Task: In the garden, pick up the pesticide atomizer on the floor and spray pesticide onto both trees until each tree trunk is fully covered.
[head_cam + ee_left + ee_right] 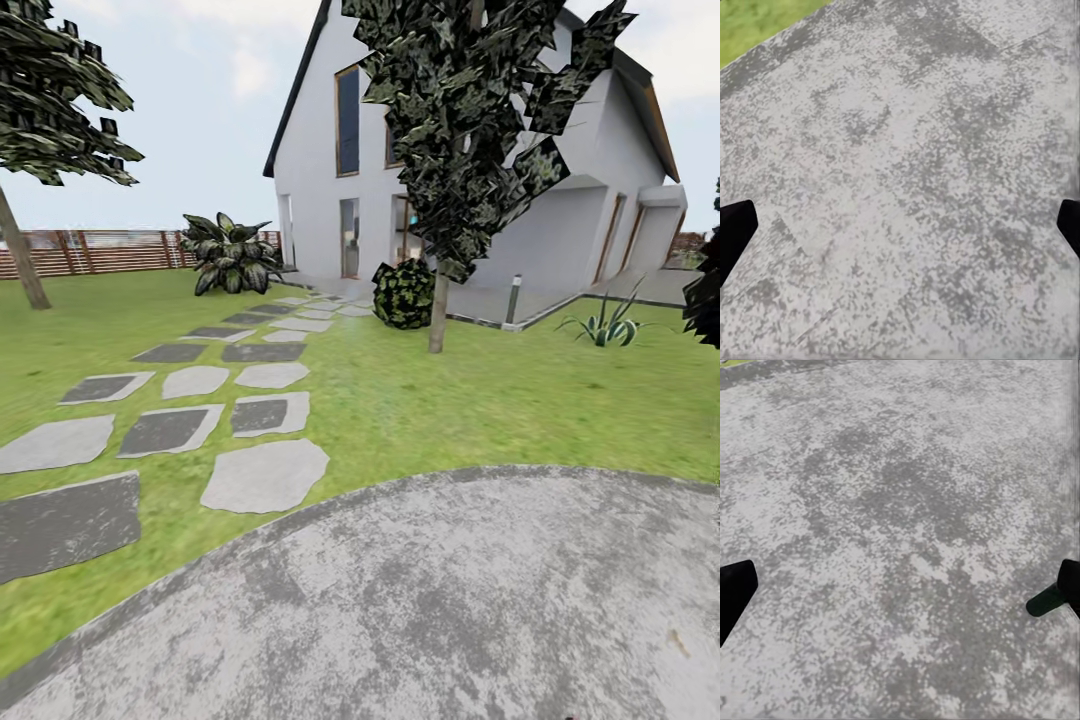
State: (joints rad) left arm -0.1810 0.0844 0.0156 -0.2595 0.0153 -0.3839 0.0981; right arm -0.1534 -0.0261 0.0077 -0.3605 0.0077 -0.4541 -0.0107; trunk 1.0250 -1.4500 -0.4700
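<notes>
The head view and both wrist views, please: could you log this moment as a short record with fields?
setting: garden lawn, white house behind
ground under robot: grey paved patch
trees: near tree beside a round bush; far tree by the fence
path: stepping stones leading to the house
left gripper: fingers wide apart, nothing between
right gripper: fingers wide apart, nothing between

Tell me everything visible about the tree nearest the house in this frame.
The tree stands upright on the lawn, right of the stepping stones and in front of the white house. Its trunk is thin, straight and grey-brown, bare low down and rooted in grass. Above it hangs dark green, blocky, jagged foliage that overlaps the house front. A round dark bush sits just beside its base, toward the house. No white specks are visible on the trunk.
</notes>
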